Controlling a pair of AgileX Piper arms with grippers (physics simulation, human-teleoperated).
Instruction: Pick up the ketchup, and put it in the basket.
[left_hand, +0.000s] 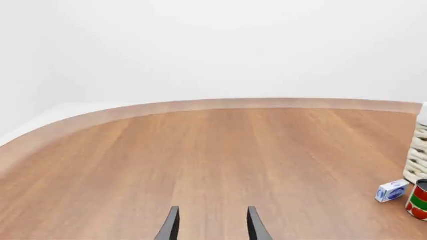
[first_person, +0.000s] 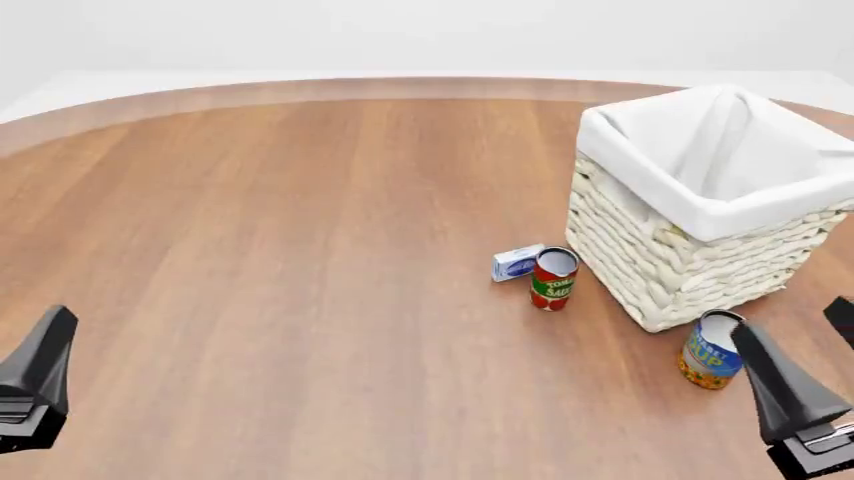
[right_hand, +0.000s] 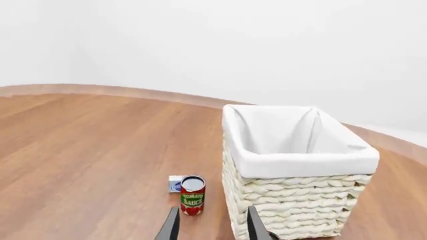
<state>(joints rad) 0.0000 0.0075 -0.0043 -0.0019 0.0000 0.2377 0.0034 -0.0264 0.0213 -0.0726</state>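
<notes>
Ketchup is nowhere to be seen in any view, so I cannot tell where the red plastic bottle stands; it may lie inside the large cream-white woven wicker basket (first_person: 694, 260) at the frame's right, whose white cloth lining hides its floor. Just left of the basket stand a short red-and-green tomato sauce can (first_person: 553, 279) and a small blue-and-white box (first_person: 515, 263); a blue-and-orange can (first_person: 711, 350) sits below it. Both the left gripper (left_hand: 212, 225) and right gripper (right_hand: 212, 225) hang released, holding nothing, at the lower corners.
</notes>
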